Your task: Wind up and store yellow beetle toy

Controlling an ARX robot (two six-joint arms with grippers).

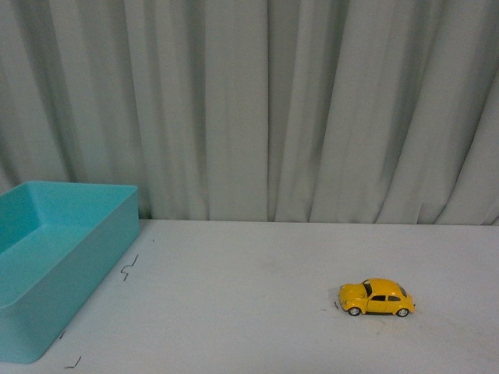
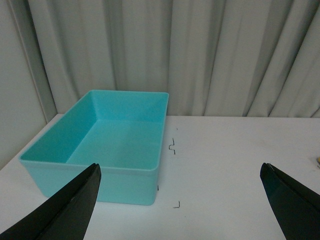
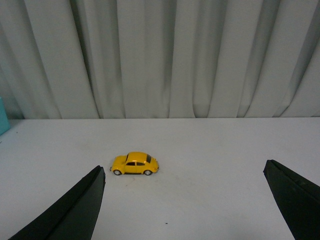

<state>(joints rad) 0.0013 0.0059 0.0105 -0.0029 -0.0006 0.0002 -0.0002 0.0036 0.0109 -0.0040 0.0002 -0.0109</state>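
Observation:
The yellow beetle toy [image 1: 377, 297] stands on its wheels on the white table, right of centre in the front view, side-on. In the right wrist view the yellow beetle toy [image 3: 134, 164] sits some way ahead of my right gripper [image 3: 184, 200], nearer one black finger; the jaws are wide open and empty. My left gripper [image 2: 180, 200] is open too, with nothing between its fingers, and faces the turquoise bin [image 2: 150, 172]. Neither arm shows in the front view.
The turquoise bin [image 1: 117, 234] stands empty at the table's left edge. Small black corner marks [image 1: 129, 266] are drawn on the table beside it. A pale pleated curtain [image 1: 273, 109] closes off the back of the table.

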